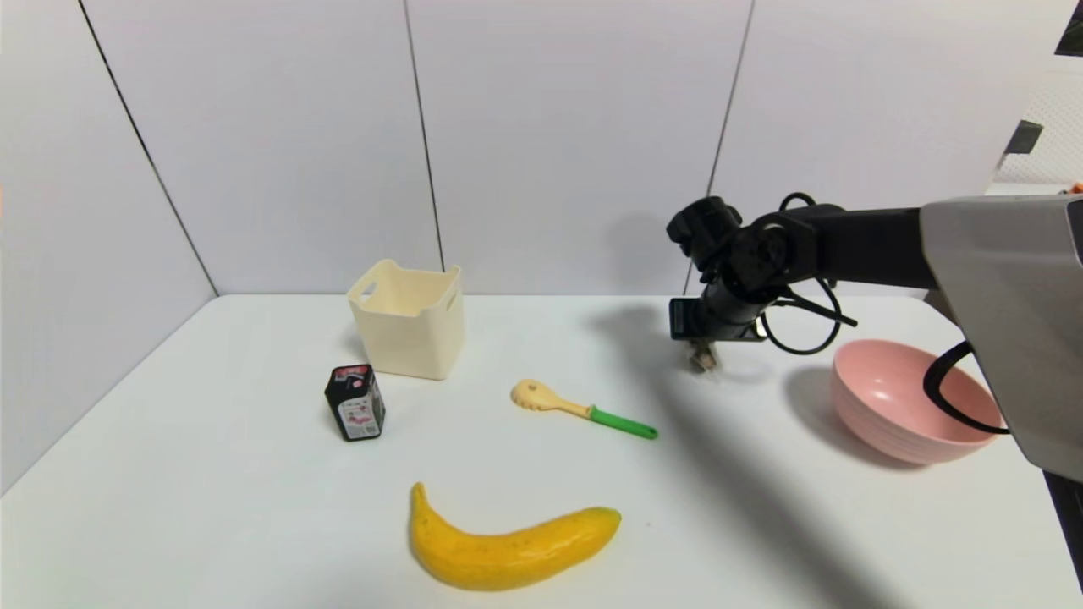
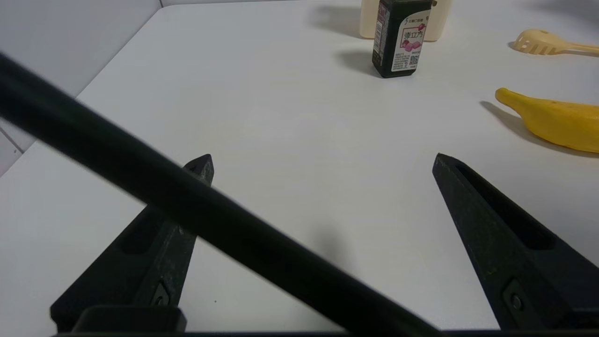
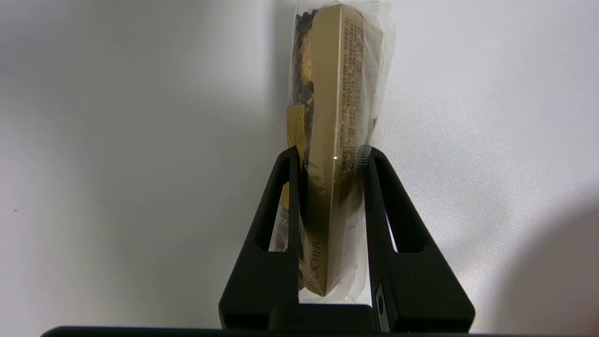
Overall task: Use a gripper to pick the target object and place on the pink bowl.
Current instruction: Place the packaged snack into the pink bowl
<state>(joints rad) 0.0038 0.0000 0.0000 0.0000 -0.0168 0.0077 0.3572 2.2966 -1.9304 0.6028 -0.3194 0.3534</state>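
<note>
Gold-brown snack packet in clear wrap, pinched edge-on between both fingers of right end effector, fingers narrow and tight on its sides, most of packet sticking out past the tips. Seen from head camera: right end effector low over white tabletop, packet just visible under it, whether touching the surface cannot tell. Pink bowl near, to the right of it, apart from packet. Left end effector parked above bare tabletop near left edge, fingers spread wide, nothing between. Elsewhere: cream bin at back, black carton with pink label just in front of it, cream spoon with green handle mid-tabletop, yellow banana at front.
</note>
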